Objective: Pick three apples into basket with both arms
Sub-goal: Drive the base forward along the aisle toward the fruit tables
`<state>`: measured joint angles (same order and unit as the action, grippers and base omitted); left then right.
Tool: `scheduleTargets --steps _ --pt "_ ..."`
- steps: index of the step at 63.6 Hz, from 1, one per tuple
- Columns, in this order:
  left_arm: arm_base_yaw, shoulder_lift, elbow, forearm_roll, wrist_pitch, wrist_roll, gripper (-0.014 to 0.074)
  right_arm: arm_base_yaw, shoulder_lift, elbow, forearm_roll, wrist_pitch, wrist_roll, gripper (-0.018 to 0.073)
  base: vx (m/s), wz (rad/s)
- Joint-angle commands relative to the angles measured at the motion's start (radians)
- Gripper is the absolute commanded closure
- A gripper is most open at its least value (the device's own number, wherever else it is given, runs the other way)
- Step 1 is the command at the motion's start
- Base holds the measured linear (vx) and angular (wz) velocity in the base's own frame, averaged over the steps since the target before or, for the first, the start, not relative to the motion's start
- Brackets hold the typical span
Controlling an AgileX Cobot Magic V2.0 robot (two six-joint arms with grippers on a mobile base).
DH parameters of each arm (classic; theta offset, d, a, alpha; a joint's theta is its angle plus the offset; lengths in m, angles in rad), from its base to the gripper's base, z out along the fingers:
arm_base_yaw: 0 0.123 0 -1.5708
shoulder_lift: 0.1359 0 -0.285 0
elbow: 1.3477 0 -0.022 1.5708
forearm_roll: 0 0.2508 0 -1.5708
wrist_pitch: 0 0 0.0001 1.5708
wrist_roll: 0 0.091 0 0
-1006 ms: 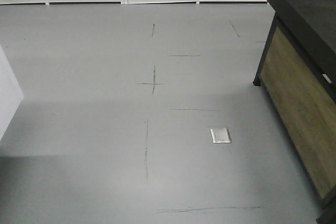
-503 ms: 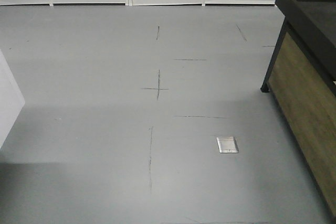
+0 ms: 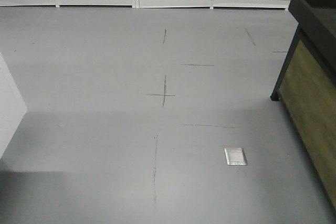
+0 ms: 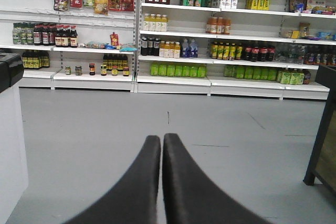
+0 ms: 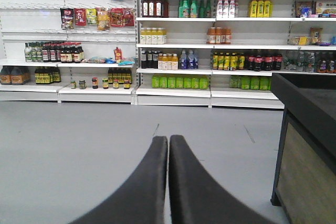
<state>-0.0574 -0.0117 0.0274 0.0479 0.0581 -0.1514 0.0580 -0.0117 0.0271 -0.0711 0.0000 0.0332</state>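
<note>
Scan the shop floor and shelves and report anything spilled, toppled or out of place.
Nothing stands out. The grey floor shows no spill, only thin dark lines and a flush metal plate. Bottles on the shelves stand in tidy upright rows. The left gripper and right gripper are shut, holding nothing.

counter (image 3: 310,108): cut by right edge | white cabinet (image 3: 8,114): cut left | bottle labels (image 5: 178,82): unreadable

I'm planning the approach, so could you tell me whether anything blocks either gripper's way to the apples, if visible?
No apples or basket show in any view, so I cannot say. Ahead of the left gripper and right gripper lies floor up to the shelves; a counter stands at right.
</note>
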Motion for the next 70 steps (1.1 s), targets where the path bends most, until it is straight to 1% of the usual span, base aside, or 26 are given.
scheduleTargets --steps 1,70 --pt "0.000 -0.016 0.003 -0.008 -0.070 -0.006 0.0603 -0.009 -0.013 0.014 -0.011 -0.076 -0.007 0.0568 0.15 0.02" --pt "0.000 -0.016 0.003 -0.008 -0.070 -0.006 0.0603 -0.009 -0.013 0.014 -0.011 -0.076 -0.007 0.0568 0.14 -0.06"
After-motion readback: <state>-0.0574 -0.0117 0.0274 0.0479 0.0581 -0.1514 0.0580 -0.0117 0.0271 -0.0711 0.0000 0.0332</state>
